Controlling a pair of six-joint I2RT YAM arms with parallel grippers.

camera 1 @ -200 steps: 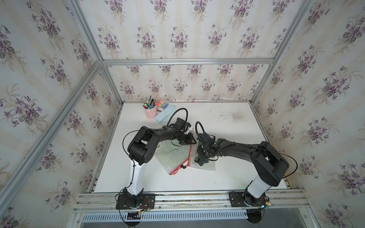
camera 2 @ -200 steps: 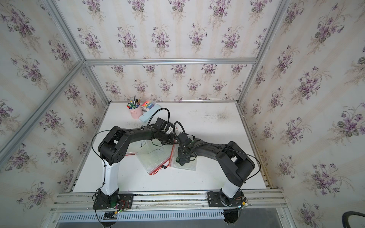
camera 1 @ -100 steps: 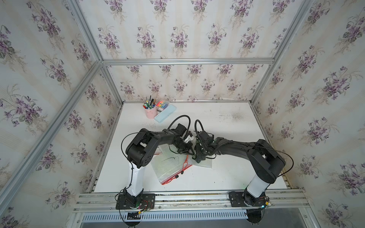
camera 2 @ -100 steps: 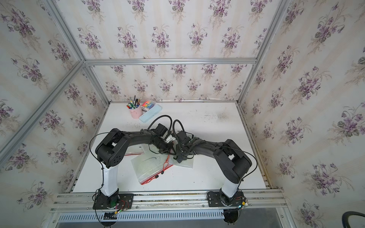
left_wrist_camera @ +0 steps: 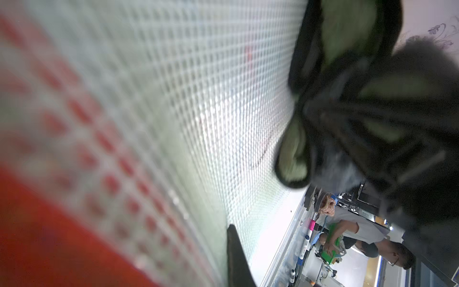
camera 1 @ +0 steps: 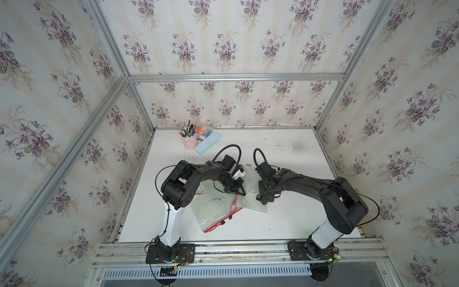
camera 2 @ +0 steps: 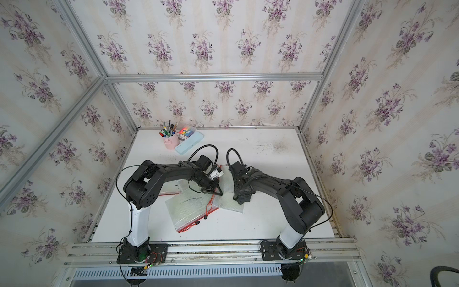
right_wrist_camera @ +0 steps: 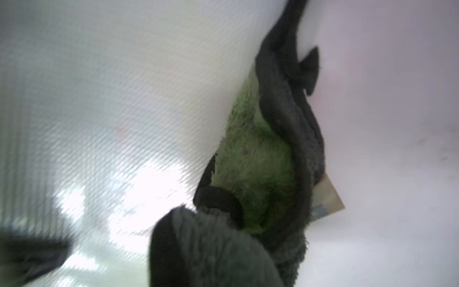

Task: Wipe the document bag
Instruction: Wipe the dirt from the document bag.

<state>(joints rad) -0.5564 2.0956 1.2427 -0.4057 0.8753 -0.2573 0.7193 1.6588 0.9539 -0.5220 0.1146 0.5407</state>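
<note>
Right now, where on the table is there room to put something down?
Bare: the far right of the table, behind the right arm, and the near strip before the document bags. Crowded: the far-left corner with pen cup and pencil case, and the middle, where arms, bags and cloth meet.

The document bag (left_wrist_camera: 161,111) is blurred close up — its red edge cut off — the cloth (right_wrist_camera: 253,161) blurred too.

The left hand (camera 1: 238,190) and the right hand (camera 1: 267,192), clamped on a bunched cloth (camera 1: 263,199), crowd mid-tabletop (camera 1: 293,223) over the document bag (camera 1: 213,211), with a narrow gap between them. A pen cup (camera 1: 189,142) and a blue case (camera 1: 207,146) block the far left corner. The right side lies open.
</note>
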